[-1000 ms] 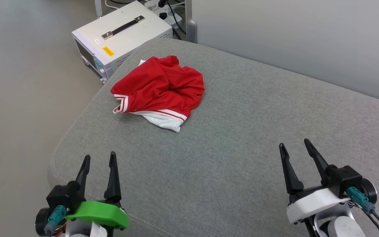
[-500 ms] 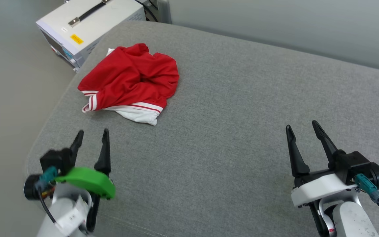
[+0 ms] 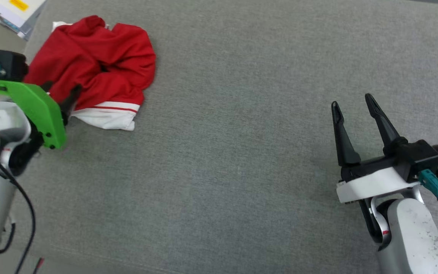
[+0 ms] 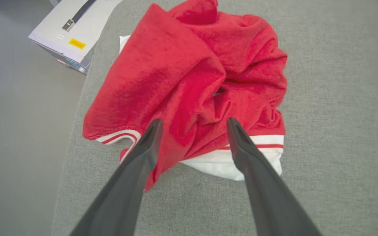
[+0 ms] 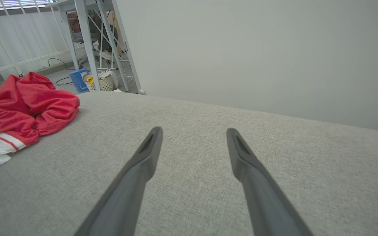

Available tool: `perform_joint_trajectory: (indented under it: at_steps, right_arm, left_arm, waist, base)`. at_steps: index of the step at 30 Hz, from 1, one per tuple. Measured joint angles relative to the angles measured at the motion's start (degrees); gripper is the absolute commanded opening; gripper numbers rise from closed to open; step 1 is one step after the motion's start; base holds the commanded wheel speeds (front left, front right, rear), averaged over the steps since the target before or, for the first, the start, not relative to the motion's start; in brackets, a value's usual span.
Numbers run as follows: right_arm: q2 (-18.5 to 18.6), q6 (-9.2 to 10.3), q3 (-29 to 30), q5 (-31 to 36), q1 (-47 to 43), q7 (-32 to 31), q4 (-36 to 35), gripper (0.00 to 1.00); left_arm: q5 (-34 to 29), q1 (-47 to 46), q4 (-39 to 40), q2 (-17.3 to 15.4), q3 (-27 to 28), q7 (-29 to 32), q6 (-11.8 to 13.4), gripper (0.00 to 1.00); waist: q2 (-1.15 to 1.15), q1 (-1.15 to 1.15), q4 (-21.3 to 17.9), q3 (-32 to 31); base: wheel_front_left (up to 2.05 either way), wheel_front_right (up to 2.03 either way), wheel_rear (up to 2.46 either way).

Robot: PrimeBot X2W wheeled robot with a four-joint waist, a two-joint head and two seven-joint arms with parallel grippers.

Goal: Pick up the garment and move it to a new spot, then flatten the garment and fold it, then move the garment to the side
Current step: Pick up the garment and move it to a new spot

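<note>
The garment (image 3: 97, 64) is a crumpled red jersey with white, red-striped trim, lying near the left edge of a grey cushion (image 3: 242, 171). My left gripper (image 3: 62, 88), on its green mount, sits at the heap's near-left side. In the left wrist view its open fingers (image 4: 194, 121) straddle the garment (image 4: 189, 75) over the near trim, with nothing clamped; contact is unclear. My right gripper (image 3: 351, 101) stands open far to the right over bare cushion. In the right wrist view it (image 5: 192, 129) is open, with the garment (image 5: 28, 108) at the far left.
A white equipment box (image 4: 67, 32) with a black handle and yellow label stands on the floor just past the cushion's left edge. A pale wall (image 5: 258, 49) runs behind the cushion. A desk frame and basket (image 5: 102, 83) stand in the background.
The head camera has tilted down and shifted, so the whole picture moved. My left arm has reached forward to the garment's near edge. The right gripper holds about the same pose, still open.
</note>
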State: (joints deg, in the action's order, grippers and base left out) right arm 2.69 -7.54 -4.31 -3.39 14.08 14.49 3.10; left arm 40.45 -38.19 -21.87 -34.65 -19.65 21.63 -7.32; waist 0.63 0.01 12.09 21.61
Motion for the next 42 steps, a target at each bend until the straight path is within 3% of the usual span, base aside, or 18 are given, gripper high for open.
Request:
perform_joint_trajectory:
  at_steps: [4,10,16,17,18,26,34,38,42]
  right_arm:
    - [0.0,0.01,-0.2,-0.8,1.0,0.0,-0.7,1.00]
    - [0.0,0.00,-1.5,-0.8,1.6,0.0,-1.2,1.00]
    - [0.0,0.00,-1.2,-0.9,2.6,0.0,-1.5,1.00]
    - [0.0,0.00,-1.2,-0.9,2.6,0.0,-1.5,1.00]
    - [0.0,0.00,-1.2,-0.9,2.6,0.0,-1.4,1.00]
    - [0.0,0.00,-1.0,-0.9,2.4,0.0,-0.5,1.00]
    - [0.0,0.00,-0.5,-2.4,-0.6,0.0,1.9,1.00]
    - [0.0,0.00,-0.9,-3.6,-2.1,0.0,2.4,1.00]
    - [0.0,0.00,-0.6,-5.1,-3.7,0.0,2.7,1.00]
  left_arm:
    - [5.9,-3.7,-0.9,-4.8,-2.9,6.0,0.0,1.00]
    - [11.6,-6.3,-5.7,-7.3,-5.8,13.9,0.0,1.00]
    - [13.1,-8.4,-7.8,-8.3,-7.1,15.7,0.0,1.00]
    - [13.5,-8.6,-8.0,-8.3,-7.3,15.7,0.0,0.63]
    - [14.5,-8.7,-8.2,-8.3,-7.3,15.7,0.0,0.00]
    - [19.9,-6.2,-6.6,-5.7,-6.1,7.0,0.1,0.00]
    - [20.5,-2.8,5.2,-4.2,-5.3,-1.3,0.3,0.00]
    - [19.5,-2.4,12.2,-4.0,-5.2,-2.5,2.8,0.00]
    - [19.3,-2.3,18.1,-1.6,-4.9,-3.5,7.3,0.00]
  waist:
    - [0.00,0.00,-2.3,3.3]
    - [0.00,0.00,-5.4,7.5]
    - [0.00,0.00,-7.2,10.4]
    - [0.00,0.00,-7.3,10.6]
    - [0.00,0.00,-7.4,10.8]
    - [0.00,0.00,-7.1,8.0]
    - [0.00,-0.01,-6.0,0.9]
    - [0.00,-0.01,-5.5,-3.3]
    - [0.00,-0.01,-5.2,-7.5]
  base:
    - [0.00,0.00,0.00]
    - [0.00,0.00,0.00]
    - [0.00,0.00,0.00]
    - [0.00,0.00,0.00]
    - [0.00,0.00,0.00]
    - [0.00,0.00,0.00]
    - [0.00,0.00,0.00]
    - [0.00,0.00,0.00]
    - [0.00,0.00,0.00]
